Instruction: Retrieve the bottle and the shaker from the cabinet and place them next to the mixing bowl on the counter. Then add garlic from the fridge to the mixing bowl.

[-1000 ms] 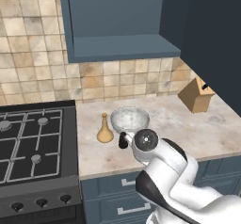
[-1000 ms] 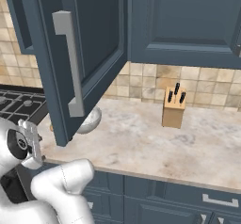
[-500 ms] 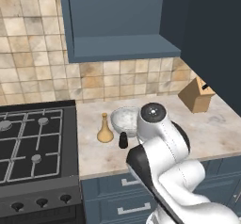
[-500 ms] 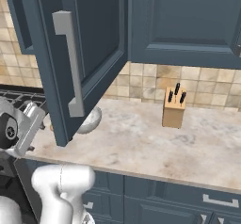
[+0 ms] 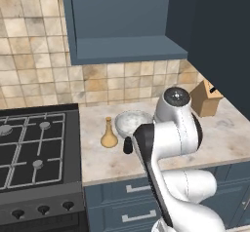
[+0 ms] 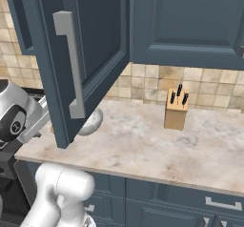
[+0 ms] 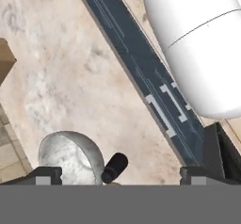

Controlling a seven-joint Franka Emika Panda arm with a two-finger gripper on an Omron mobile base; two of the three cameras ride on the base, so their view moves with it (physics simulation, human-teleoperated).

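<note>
Beige marbled stone forms the counter (image 5: 105, 165), and on it stand three things close together: the golden-tan bottle (image 5: 109, 133) on the left, the small black shaker (image 5: 128, 145) just right of it and nearer the front edge, and the speckled grey-white mixing bowl (image 5: 129, 122) just behind them. In the hand view the shaker (image 7: 115, 167) lies right beside the bowl (image 7: 70, 158), seen from above, with the blue drawer fronts (image 7: 141, 72) running along the counter's edge. Above, the slate-blue cabinet (image 5: 124, 21) hangs with its door (image 6: 78, 54) swung wide, its single shelf bare. A wooden knife block (image 6: 176, 110) stands further along the counter by the tiled wall, well apart from the bowl. The black gas hob (image 5: 34, 148) adjoins the counter on the left. The gripper (image 7: 117, 175) hangs over the counter, its two finger tips spread wide and holding nothing.
</note>
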